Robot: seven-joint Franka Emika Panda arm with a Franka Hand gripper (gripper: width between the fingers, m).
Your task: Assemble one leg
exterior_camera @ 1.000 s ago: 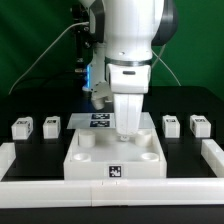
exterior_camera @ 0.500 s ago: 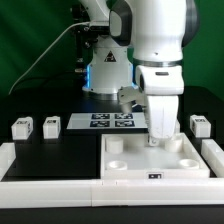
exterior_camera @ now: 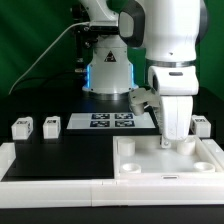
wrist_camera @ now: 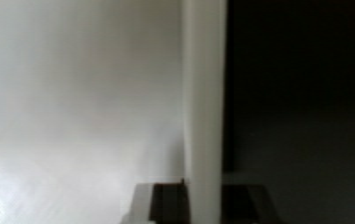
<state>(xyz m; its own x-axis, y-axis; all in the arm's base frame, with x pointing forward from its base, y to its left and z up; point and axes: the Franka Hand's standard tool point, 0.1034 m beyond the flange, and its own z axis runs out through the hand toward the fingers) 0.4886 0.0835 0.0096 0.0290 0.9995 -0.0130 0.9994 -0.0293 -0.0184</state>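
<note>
The large white square tray (exterior_camera: 150, 172) with corner recesses lies at the front on the exterior view's right. My gripper (exterior_camera: 172, 138) stands over its far rim, shut on that rim. In the wrist view the tray's thin wall (wrist_camera: 204, 100) runs between my dark fingers (wrist_camera: 163, 205), with my gripper (wrist_camera: 204, 205) straddling it. Two legs, small white tagged pegs, stand at the exterior view's left (exterior_camera: 22, 127) (exterior_camera: 51, 125). Another leg (exterior_camera: 201, 126) shows behind my gripper on the right.
The marker board (exterior_camera: 105, 121) lies flat at the back middle. A white raised border (exterior_camera: 50, 189) runs along the front and up the left side (exterior_camera: 6, 154) of the black table. The arm's base stands behind the marker board.
My gripper has moved toward the exterior view's right and dragged the tray with it, from the front middle to the front right corner. The legs have not moved.
</note>
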